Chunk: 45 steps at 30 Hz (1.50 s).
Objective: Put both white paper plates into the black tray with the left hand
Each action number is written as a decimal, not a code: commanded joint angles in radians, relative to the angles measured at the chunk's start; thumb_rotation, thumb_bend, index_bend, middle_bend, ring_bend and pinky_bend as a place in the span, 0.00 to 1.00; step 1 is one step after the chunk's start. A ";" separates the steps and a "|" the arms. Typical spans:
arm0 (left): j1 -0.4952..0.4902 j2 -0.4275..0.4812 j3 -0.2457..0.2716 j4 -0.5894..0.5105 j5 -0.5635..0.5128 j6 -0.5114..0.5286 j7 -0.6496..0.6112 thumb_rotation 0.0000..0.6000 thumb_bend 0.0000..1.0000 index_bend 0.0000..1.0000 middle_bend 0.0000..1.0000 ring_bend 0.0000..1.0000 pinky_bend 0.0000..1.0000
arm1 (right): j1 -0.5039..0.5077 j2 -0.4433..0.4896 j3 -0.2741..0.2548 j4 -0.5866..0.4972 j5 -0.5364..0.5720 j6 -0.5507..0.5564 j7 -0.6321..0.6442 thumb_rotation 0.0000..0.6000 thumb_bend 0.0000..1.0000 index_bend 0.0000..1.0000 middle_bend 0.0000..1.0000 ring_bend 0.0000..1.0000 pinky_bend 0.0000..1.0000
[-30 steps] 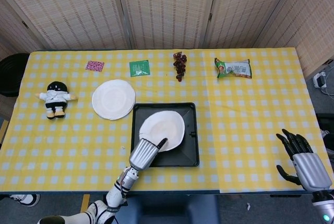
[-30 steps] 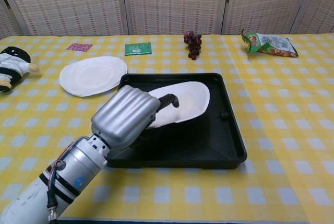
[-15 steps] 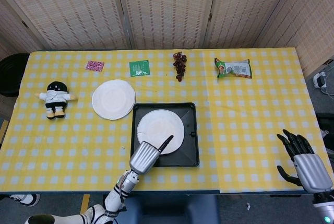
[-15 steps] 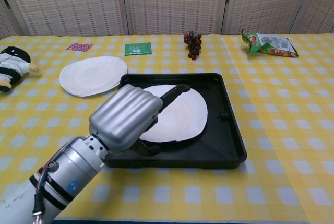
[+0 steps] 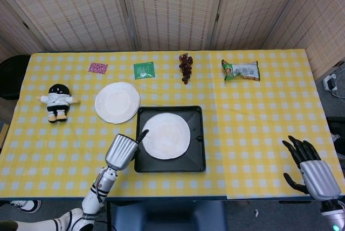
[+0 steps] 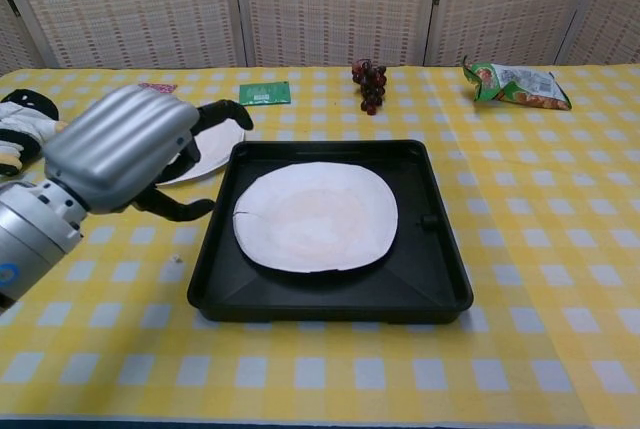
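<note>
A yellow-and-white checked table holds a square black plastic tray near its front edge. 1 round white paper plate lies flat inside the tray. A 2nd round white paper plate rests on the cloth just beside the tray's far left corner. The silver left hand hovers at the tray's left rim, its dark fingers loosely curled, holding nothing. The silver right hand sits at the table's right front edge, fingers spread, holding nothing.
</note>
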<state>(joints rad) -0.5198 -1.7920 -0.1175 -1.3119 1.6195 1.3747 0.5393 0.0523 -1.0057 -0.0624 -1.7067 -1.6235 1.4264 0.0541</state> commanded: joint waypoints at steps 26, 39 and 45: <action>-0.118 -0.177 0.021 0.970 -0.037 -0.128 -0.500 1.00 0.31 0.47 1.00 1.00 1.00 | 0.017 -0.041 0.017 0.003 0.065 -0.055 -0.078 1.00 0.38 0.00 0.00 0.00 0.00; -0.148 -0.249 0.036 1.130 -0.069 -0.236 -0.571 1.00 0.31 0.48 1.00 1.00 1.00 | 0.025 -0.044 0.028 0.006 0.097 -0.074 -0.082 1.00 0.38 0.00 0.00 0.00 0.00; -0.165 -0.271 0.040 1.162 -0.081 -0.278 -0.585 1.00 0.32 0.48 1.00 1.00 1.00 | 0.026 -0.043 0.032 0.008 0.108 -0.078 -0.079 1.00 0.38 0.00 0.00 0.00 0.00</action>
<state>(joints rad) -0.6803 -2.0587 -0.0775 -0.1552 1.5424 1.1032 -0.0404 0.0787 -1.0488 -0.0309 -1.6992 -1.5163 1.3485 -0.0259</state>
